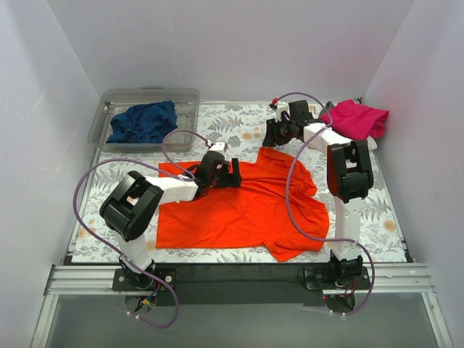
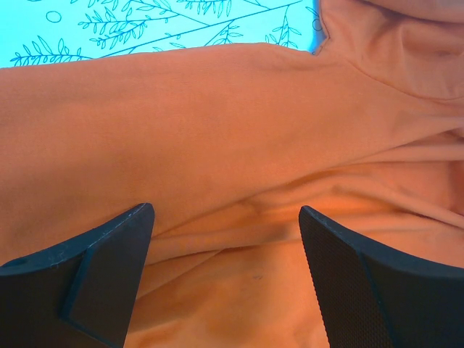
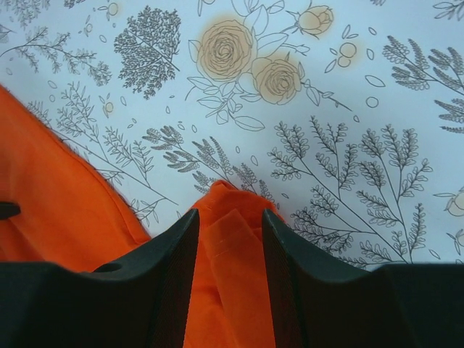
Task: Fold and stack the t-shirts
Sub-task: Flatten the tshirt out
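Note:
An orange-red t-shirt (image 1: 239,210) lies spread and creased on the flowered mat (image 1: 239,119) in the middle of the table. My left gripper (image 1: 233,175) hovers over its upper middle with the jaws wide open; in the left wrist view only orange cloth (image 2: 232,145) lies under the left gripper (image 2: 226,217). My right gripper (image 1: 270,141) is at the shirt's far edge. In the right wrist view a bunched fold of the shirt (image 3: 232,246) fills the gap of the right gripper (image 3: 230,217), not yet pinched between both fingers. A navy t-shirt (image 1: 143,122) and a magenta t-shirt (image 1: 355,118) lie crumpled.
The navy shirt sits inside a clear plastic tub (image 1: 148,93) at the back left. The magenta shirt is heaped at the back right corner, just behind the right arm. White walls close in the table on three sides. Purple cables loop over both arms.

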{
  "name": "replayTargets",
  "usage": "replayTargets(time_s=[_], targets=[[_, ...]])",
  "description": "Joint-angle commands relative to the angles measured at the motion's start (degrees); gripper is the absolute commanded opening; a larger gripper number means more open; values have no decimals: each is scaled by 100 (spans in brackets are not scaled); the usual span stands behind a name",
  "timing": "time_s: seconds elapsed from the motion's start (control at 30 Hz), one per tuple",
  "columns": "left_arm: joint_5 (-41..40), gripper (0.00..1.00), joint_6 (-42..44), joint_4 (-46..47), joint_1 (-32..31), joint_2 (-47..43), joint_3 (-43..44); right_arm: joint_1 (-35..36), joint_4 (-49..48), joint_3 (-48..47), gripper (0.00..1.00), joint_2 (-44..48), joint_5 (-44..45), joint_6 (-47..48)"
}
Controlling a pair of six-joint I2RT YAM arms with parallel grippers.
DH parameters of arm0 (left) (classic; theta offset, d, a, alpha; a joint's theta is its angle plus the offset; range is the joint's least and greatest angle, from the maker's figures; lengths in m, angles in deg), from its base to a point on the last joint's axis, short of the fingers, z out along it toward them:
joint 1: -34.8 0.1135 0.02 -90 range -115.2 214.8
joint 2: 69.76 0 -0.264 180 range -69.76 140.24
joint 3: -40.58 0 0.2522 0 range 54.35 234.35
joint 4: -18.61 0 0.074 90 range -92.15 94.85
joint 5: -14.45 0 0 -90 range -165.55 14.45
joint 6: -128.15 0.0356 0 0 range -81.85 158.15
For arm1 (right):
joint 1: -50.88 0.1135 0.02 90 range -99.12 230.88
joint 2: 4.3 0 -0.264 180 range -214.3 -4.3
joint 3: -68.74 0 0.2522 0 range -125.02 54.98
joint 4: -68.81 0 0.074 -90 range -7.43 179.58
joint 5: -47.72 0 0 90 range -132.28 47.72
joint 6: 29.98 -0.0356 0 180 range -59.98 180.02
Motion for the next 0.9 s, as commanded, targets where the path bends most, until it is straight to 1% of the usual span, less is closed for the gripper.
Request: replayTargets(time_s=[0.0, 0.07, 0.27, 0.57, 0.67, 0.87], targets=[[19, 75, 1, -11, 14, -110, -90, 6, -47, -156, 36, -99, -456, 254], [-8, 75, 10, -19, 14, -127, -117, 6, -47, -147, 36, -126, -570, 281], [-78, 75, 36, -19, 23, -171, -170, -2, 14, -129, 36, -223, -404, 368], [-113, 75, 54, -28, 14, -224, -213, -2, 216, -314, 35, -425, -395, 492], [-166, 75, 63, -46, 14, -250, -231, -2, 243, -253, 31, -399, -368, 501], [-245, 75, 80, -72, 14, -224, -222, 6, 234, -86, 14, -188, -122, 501]])
